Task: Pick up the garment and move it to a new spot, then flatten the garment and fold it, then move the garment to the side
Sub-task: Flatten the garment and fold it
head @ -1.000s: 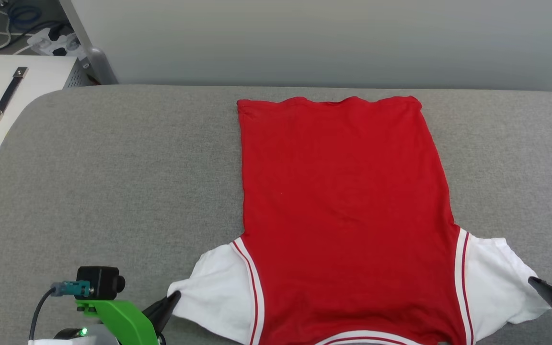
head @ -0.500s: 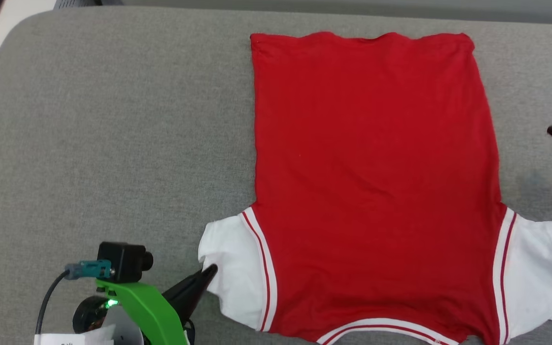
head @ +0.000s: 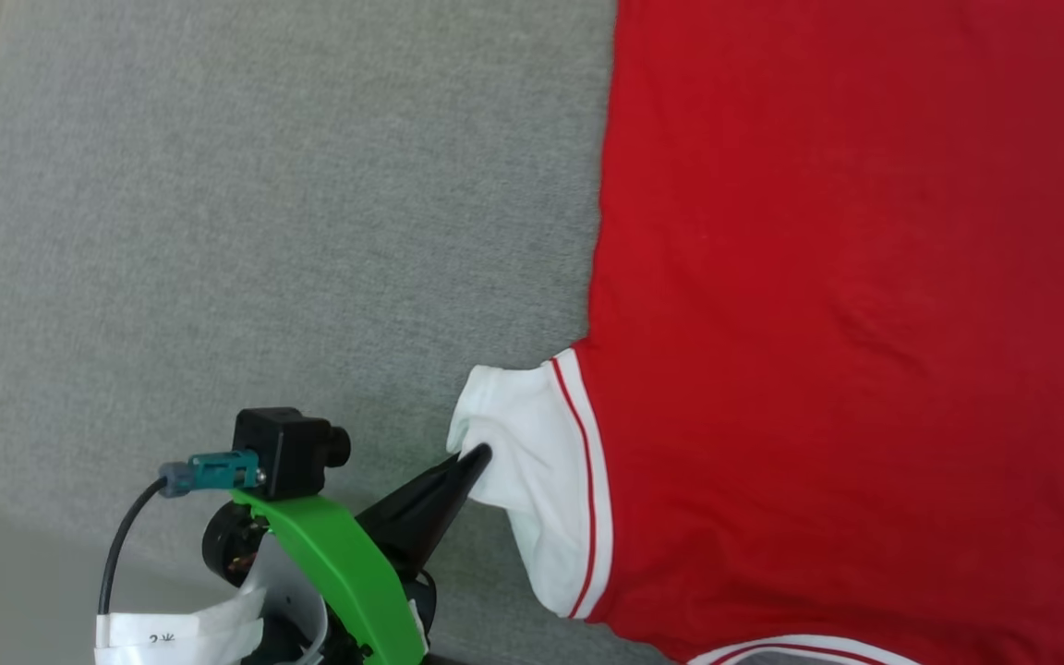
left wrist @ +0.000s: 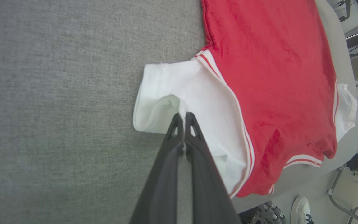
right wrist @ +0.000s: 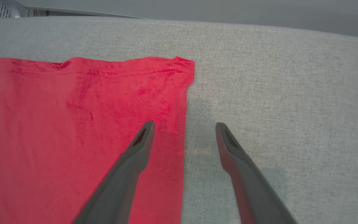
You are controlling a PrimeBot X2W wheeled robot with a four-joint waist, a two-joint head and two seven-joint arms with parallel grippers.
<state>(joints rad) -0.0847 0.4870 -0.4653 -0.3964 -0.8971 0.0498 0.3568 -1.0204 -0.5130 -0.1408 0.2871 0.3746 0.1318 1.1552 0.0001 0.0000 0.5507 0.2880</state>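
You can read no text here; the white paper tag (head: 167,633) under the green plastic bracket (head: 338,563) shows only cut-off dark marks.

The garment (head: 818,277) runs off the head view's top, right and bottom edges, and off the right wrist view's left and bottom edges. Beyond the bench (left wrist: 57,93), a shoe (left wrist: 300,211) is cut by the left wrist view's bottom edge.

L gripper (head: 477,454): two long black tapered fingers (left wrist: 166,174); wrist w/ green bracket (head: 329,554), black cube cam (head: 283,453), teal connector (head: 218,469), black cable (head: 121,554), white label (head: 172,628). R gripper (right wrist: 183,126): grey fingers (right wrist: 126,174), slotted tips.
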